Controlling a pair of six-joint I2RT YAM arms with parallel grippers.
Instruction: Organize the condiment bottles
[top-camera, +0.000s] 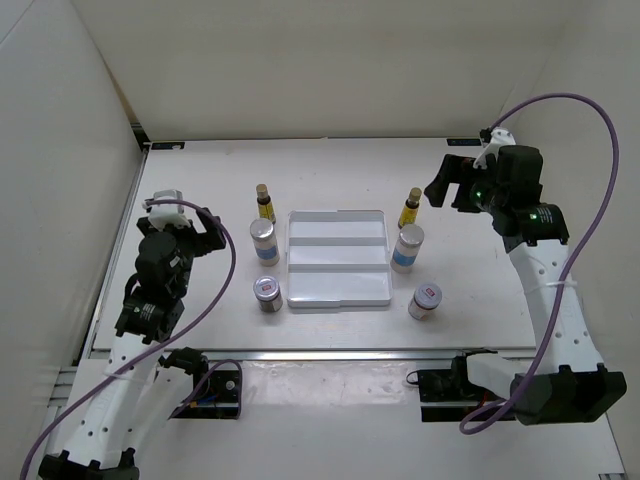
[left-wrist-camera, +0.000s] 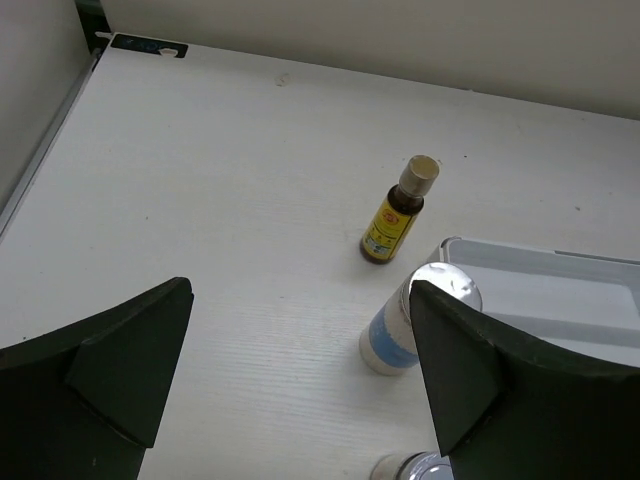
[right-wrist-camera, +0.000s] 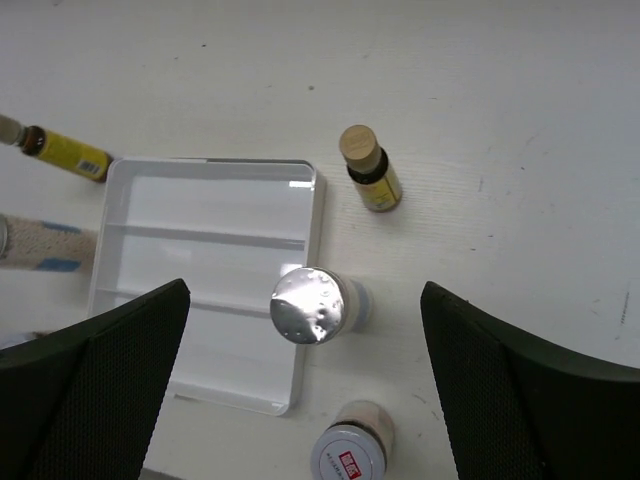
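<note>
Six condiment bottles stand beside the white tray (top-camera: 337, 290). On its left are an amber bottle (top-camera: 264, 202), a blue-label bottle (top-camera: 263, 241) and a short red-label bottle (top-camera: 267, 293). On its right are an amber bottle (top-camera: 410, 208), a blue-label bottle (top-camera: 407, 248) and a red-label bottle (top-camera: 425, 300). My left gripper (top-camera: 205, 228) is open and empty, left of the left bottles; its wrist view shows the amber bottle (left-wrist-camera: 393, 215) and the blue-label bottle (left-wrist-camera: 400, 335). My right gripper (top-camera: 446, 184) is open and empty, held high over the right bottles (right-wrist-camera: 312, 305).
The tray (right-wrist-camera: 200, 200) has three stepped rows and holds nothing. White walls close the table at the back and both sides. A metal rail runs along the near edge (top-camera: 330, 352). Purple cables hang from both arms.
</note>
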